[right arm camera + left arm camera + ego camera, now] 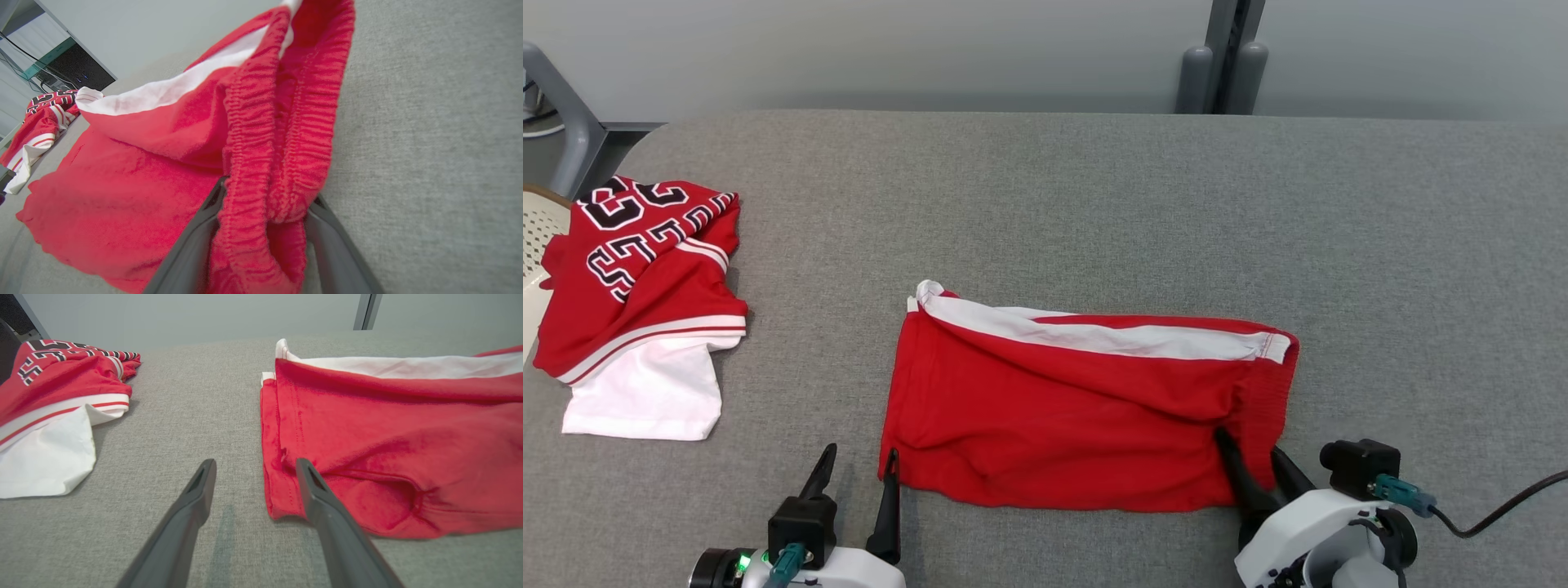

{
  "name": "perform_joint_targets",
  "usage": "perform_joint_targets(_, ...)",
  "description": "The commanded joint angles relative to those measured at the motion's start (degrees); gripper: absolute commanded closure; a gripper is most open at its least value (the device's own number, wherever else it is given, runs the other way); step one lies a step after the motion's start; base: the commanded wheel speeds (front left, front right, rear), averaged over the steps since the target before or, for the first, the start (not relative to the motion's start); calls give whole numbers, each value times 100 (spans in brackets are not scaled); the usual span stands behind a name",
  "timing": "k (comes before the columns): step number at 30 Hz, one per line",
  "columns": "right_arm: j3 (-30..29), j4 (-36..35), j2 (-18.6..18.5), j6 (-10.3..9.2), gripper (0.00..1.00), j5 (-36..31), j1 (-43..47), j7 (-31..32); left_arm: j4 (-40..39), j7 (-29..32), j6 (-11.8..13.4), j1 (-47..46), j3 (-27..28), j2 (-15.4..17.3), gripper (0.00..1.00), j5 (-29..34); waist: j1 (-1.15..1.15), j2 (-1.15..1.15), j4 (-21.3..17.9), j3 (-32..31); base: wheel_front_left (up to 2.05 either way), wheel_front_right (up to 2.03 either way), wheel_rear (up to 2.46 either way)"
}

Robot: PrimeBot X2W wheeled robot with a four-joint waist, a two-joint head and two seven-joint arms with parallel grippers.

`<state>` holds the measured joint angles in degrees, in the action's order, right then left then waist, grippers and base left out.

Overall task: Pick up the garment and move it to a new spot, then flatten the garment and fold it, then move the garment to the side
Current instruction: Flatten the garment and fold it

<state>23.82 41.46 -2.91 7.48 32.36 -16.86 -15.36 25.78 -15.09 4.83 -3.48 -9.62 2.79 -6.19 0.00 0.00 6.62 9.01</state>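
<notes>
chair: pale perforated chair (538,233) poking in at the far left edge, right behind the table corner

jersey pile: red jersey (645,253) with black-and-white lettering, crumpled on the left side of the grey table (1045,188), lying on top of a white cloth (645,396). well apart from the shorts

left gripper: left gripper (860,457) is wide open, not holding anything. it's down at the shorts' near left corner. from the left wrist view (255,465) one finger is over bare table and the other lies across the corner hem, so the hem edge sits in the gap

garment: red shorts (1078,408) lying mostly flat mid-table, long side running left to right, white stripe (1111,335) along the far edge, a few wrinkles near the front

waistband: elastic waistband (1262,392) is the right-hand end, all gathered up

right gripper: right gripper (1250,445) has its fingers apart, one on each side of the waistband's near corner. in the right wrist view (267,192) the bunched elastic fills the gap and touches both fingers. can't tell if it's actually pinched tight

cable: dark cable (1503,506) trailing off the right wrist toward the right edge
</notes>
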Motion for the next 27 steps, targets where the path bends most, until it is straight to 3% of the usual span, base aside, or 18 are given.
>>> perform_joint_targets(1,-115,-13,-8,3,100,39,35,31,-26,-10,-25,-71,-8,23,0,-27,0,0,-13,-2,0,0,0)
perform_joint_targets(9,-979,-268,-63,1,100,-211,163,23,-23,-10,-3,31,-44,22,0,-89,0,0,-212,-82,0,0,0)
perform_joint_targets(14,-1148,-416,-176,2,100,-390,122,23,23,-10,6,8,-143,23,0,-170,0,0,-351,-139,0,0,0)
perform_joint_targets(21,-621,-892,-190,2,100,-405,-44,23,87,-10,31,-17,-241,22,0,-243,0,0,-415,-216,0,0,0)
perform_joint_targets(27,392,-1131,-191,2,100,-221,-210,31,141,-10,52,12,-375,22,0,-361,0,0,-271,-305,0,0,0)
